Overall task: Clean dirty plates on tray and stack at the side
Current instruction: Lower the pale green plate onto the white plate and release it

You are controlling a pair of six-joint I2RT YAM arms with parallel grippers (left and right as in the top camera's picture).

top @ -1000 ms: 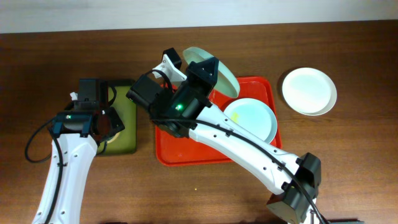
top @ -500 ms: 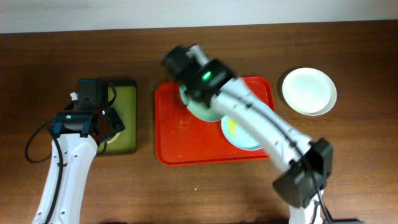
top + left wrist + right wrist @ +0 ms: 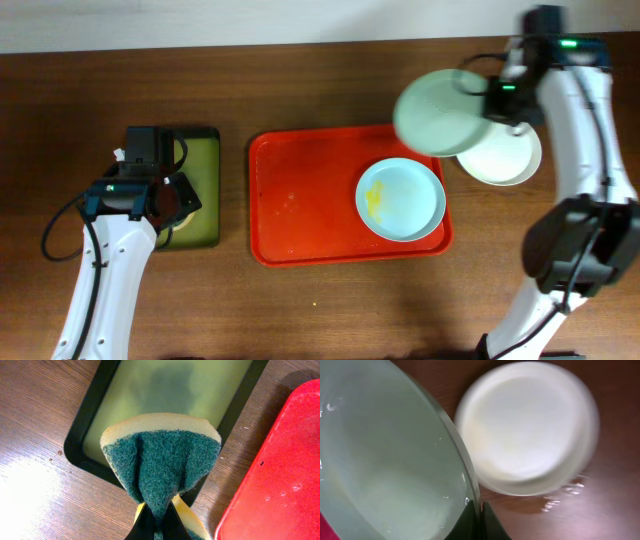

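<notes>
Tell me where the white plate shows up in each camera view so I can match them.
Overhead: white plate at right, beside the red tray, its left part covered by the held mint plate.
Left wrist: not in it.
Right wrist: white plate upper right, blurred.
Shared landmark: the mint plate in the right gripper, overlapping its left edge in both.

Glossy plastic tray [image 3: 300, 220], wood-grain table [image 3: 300, 310] — rough scouring fibre on foam sponge [image 3: 162, 460], 3 smooth shiny plates [image 3: 400, 198].

no readable text, labels or numbers
</notes>
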